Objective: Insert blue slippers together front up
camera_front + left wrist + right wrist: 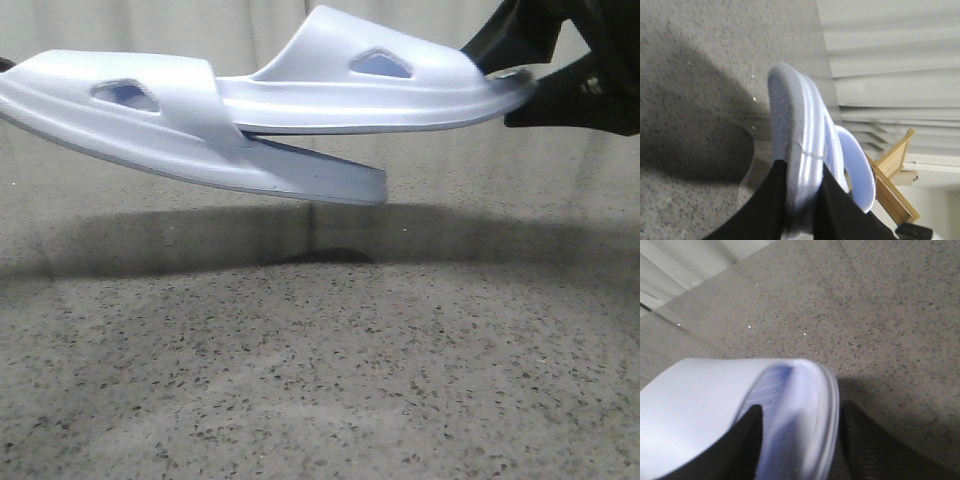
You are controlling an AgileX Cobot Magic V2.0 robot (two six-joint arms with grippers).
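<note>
Both blue slippers hang in the air above the table. The left blue slipper (150, 120) slopes down to the right, strap (160, 95) up. My left gripper (802, 200) is shut on its thick sole (795, 130) and is almost wholly out of the front view. The right blue slipper (400, 90) lies nearly level, a little higher. Its free end reaches into the left slipper's strap at the middle. At the other end my right gripper (508, 85) is shut on it, one finger on the footbed (790, 430) and the other under the sole.
A speckled grey table (320, 380) lies below, with the slippers' shadow (300, 240) across it. Pale curtains (240, 30) close the back. A wooden frame (895, 165) stands beyond the table in the left wrist view.
</note>
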